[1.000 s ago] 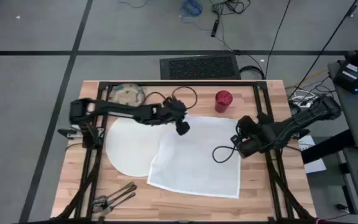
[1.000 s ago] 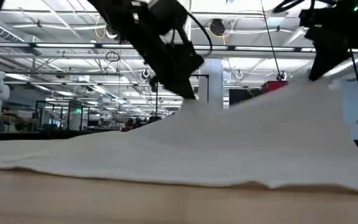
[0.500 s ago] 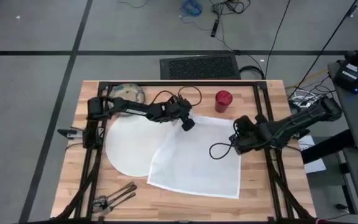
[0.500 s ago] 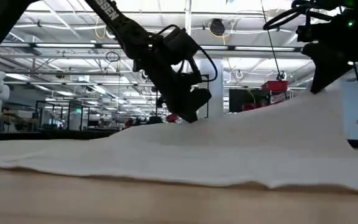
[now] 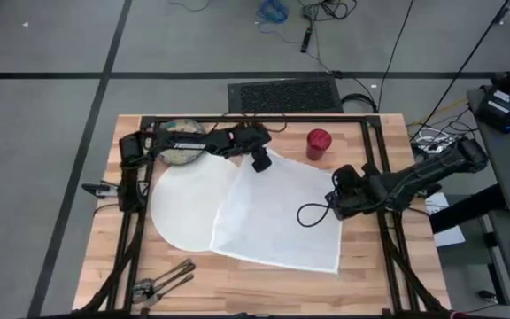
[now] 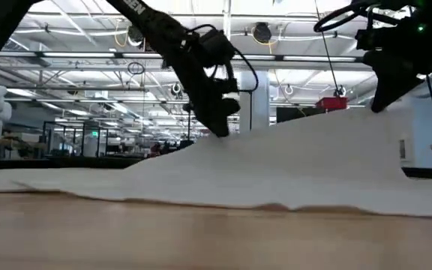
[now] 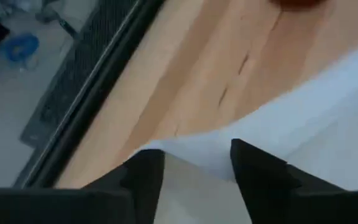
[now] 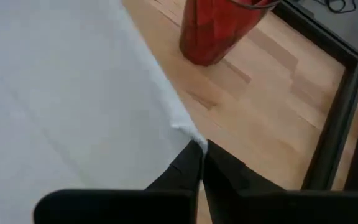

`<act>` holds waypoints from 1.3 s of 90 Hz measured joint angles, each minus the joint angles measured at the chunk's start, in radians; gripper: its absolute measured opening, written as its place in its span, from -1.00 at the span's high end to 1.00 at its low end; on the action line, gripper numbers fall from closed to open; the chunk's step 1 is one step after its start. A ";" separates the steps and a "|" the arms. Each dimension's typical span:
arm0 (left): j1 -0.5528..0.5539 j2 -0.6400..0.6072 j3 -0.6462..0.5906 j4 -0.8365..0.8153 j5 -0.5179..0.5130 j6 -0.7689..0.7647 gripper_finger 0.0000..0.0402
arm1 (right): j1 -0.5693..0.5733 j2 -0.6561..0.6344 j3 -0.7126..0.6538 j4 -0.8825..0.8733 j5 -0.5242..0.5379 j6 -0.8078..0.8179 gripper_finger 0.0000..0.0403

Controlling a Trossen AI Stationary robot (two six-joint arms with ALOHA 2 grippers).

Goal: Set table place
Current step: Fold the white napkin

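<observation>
Left hand [image 5: 260, 165] drawn back, apart over napkin [image 5: 282, 213] corner, right hand [image 8: 201, 149] clamped on napkin edge

The wooden table [image 5: 366, 266] carries a white placemat [image 5: 180, 204] at left, a napkin [image 5: 282, 217] overlapping it, a bowl [image 5: 177, 146] far left, a red cup [image 5: 318, 143] far, and cutlery [image 5: 162, 283] near left.

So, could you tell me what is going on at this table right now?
Both arms are handling the white napkin, which is spread over the table and partly covers the white placemat. The right end effector is shut on one napkin corner, near the red cup. The left end effector is open at the opposite far corner. The bowl and cutlery sit aside.
</observation>
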 joint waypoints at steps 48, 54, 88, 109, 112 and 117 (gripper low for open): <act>0.011 -0.056 0.003 -0.217 -0.002 0.021 0.11 | -0.058 0.006 -0.002 0.050 -0.038 -0.086 1.00; 0.009 -0.059 0.003 -0.236 0.006 0.019 0.11 | -0.051 0.008 -0.002 0.105 -0.098 -0.138 1.00; -0.200 -0.074 -0.110 -0.317 0.231 -0.142 0.11 | 0.149 0.102 -0.112 0.610 -0.327 -0.235 1.00; -0.365 -0.074 -0.140 -0.248 0.208 -0.243 0.11 | 0.255 0.247 -0.171 0.779 -0.362 -0.100 1.00; -0.383 -0.074 -0.140 -0.249 0.196 -0.256 0.11 | 0.268 0.271 -0.171 0.781 -0.387 -0.065 1.00; -0.413 -0.075 -0.140 -0.255 0.170 -0.277 0.11 | 0.290 0.314 -0.170 0.792 -0.435 -0.007 1.00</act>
